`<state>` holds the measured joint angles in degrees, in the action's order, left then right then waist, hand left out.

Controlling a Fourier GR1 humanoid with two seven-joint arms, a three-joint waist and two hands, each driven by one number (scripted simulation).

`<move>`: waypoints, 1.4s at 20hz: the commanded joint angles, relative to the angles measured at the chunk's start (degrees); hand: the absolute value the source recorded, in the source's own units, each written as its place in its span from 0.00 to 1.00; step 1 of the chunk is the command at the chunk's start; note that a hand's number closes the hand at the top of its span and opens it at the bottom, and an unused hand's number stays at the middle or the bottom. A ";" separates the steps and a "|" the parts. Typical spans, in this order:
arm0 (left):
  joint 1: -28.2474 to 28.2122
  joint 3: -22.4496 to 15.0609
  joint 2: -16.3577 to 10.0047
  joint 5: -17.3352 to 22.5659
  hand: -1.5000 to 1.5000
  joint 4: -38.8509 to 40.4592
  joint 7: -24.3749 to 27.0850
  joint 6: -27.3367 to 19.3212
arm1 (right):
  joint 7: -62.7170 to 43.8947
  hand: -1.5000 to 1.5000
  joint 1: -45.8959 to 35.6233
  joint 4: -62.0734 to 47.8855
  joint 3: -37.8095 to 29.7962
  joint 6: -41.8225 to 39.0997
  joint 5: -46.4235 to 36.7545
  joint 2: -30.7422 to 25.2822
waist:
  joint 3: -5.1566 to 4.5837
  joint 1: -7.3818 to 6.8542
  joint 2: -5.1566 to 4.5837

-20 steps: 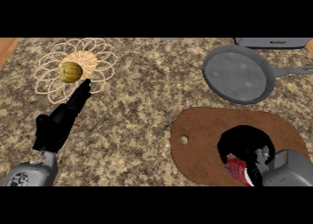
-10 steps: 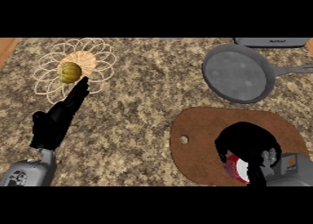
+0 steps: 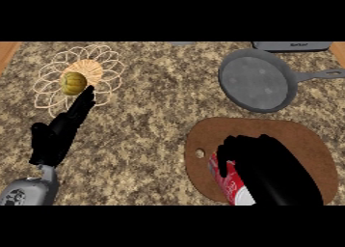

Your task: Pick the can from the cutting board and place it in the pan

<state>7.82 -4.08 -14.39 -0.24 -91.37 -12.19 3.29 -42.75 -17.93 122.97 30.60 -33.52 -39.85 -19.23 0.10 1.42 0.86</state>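
Observation:
The red and white can [image 3: 232, 187] is held in my right hand above the brown cutting board [image 3: 303, 140] at the lower right. My right hand [image 3: 271, 169] covers it from above, with fingers [image 3: 236, 144] and thumb curled round its upper end; only its left side shows. The grey pan [image 3: 259, 79] sits beyond the board with nothing in it, its handle pointing right. My left hand [image 3: 58, 137] rests open at the left, fingers straight and pointing up the counter.
A wire basket [image 3: 54, 94] holding a yellow-green fruit [image 3: 73, 83] stands at the far left, just past my left fingertips. A grey appliance [image 3: 293, 46] sits at the back right edge. Wooden strips border the speckled counter on both sides.
My right hand has slid further over the can and its fingers have curled down round it, leaving more of the can in view. The left hand has stayed in place.

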 commanded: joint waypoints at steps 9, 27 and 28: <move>-1.57 0.33 -0.55 -0.45 0.50 -3.95 -1.28 1.49 | -0.64 1.00 8.06 7.68 6.72 23.85 -21.97 6.73 | -0.06 -1.46 -0.71; 0.31 -0.88 4.01 -3.87 0.50 -1.08 -0.89 0.78 | 31.07 1.00 -5.30 -34.50 -27.60 41.06 -6.35 3.52 | -0.07 -1.89 -0.97; 0.70 -0.91 4.51 -4.57 0.50 1.57 1.75 0.35 | 33.88 1.00 -7.11 -39.70 -28.50 44.81 -7.36 3.81 | -0.07 -2.08 -1.12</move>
<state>8.51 -4.05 -11.45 -3.22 -90.78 -11.25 4.76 -15.59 -21.13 93.76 6.73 6.52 -47.20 -14.18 0.03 -0.57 -0.20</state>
